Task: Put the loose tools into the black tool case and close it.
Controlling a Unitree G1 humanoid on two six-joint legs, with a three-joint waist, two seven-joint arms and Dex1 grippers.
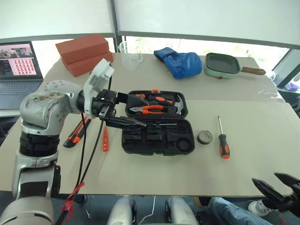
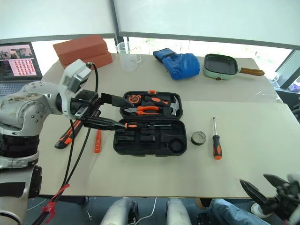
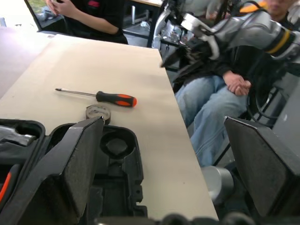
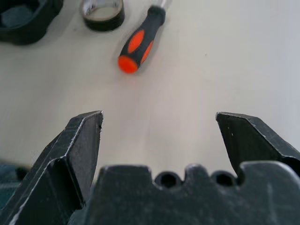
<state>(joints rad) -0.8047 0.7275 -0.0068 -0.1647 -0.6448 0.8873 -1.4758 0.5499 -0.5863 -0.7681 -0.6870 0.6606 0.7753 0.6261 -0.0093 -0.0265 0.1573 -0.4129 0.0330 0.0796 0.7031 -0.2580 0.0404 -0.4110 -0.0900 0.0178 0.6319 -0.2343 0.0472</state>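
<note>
The black tool case lies open at the table's middle, with pliers, a hammer and a tape measure in its far half. One screwdriver rests in a slot of the near half. My left gripper hovers open and empty over the case's left end, pointing right. Left of the case lie the utility knife and the small orange tester screwdriver. To its right are the black tape roll and another screwdriver. My right gripper stands open and empty, low off the table's near right edge.
At the back stand two red bricks, a clear measuring cup, a blue glove and a green pan. A laptop sits at far left. A person in jeans sits by the near right edge.
</note>
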